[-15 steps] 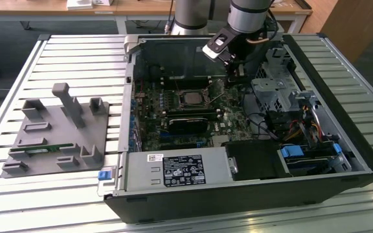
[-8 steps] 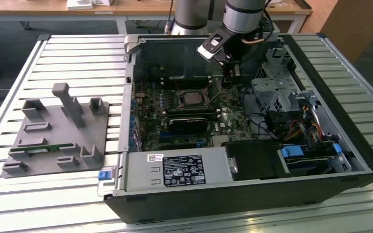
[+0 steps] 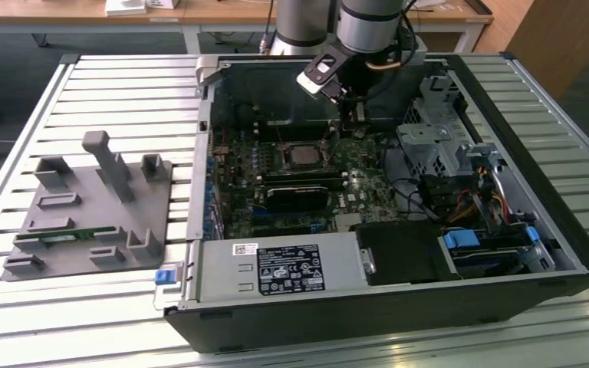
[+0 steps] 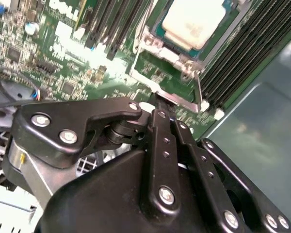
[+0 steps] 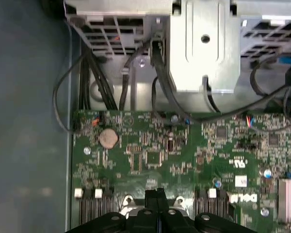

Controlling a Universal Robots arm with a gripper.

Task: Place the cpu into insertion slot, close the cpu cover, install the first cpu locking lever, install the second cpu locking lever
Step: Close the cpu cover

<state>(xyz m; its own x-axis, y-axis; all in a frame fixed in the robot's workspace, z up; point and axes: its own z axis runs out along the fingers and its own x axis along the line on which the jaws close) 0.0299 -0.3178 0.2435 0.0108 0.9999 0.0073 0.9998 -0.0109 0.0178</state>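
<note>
Open computer case (image 3: 397, 314) lying on a slatted metal table (image 3: 110, 84), with the arm reaching in from the far side. The chip (image 4: 191, 22), silvery top up, sits in its slot (image 3: 284, 157) near the middle of the green board (image 5: 150, 155), so the first step appears done. The cover (image 4: 150, 42), a thin metal frame, seems to stand raised at the slot's right side, which suggests that it is not down. Whether either locking lever is latched cannot be told. The hand (image 4: 159, 104) hangs low over the board just beside the slot, on its right side, its fingers drawn narrow with no visible gap and nothing seen between them. At the exterior view's left a grey holder block (image 3: 80, 207) stands on the table, well apart from the case. Far behind are wooden desks (image 3: 223, 11) and a dark floor (image 3: 90, 42).
</note>
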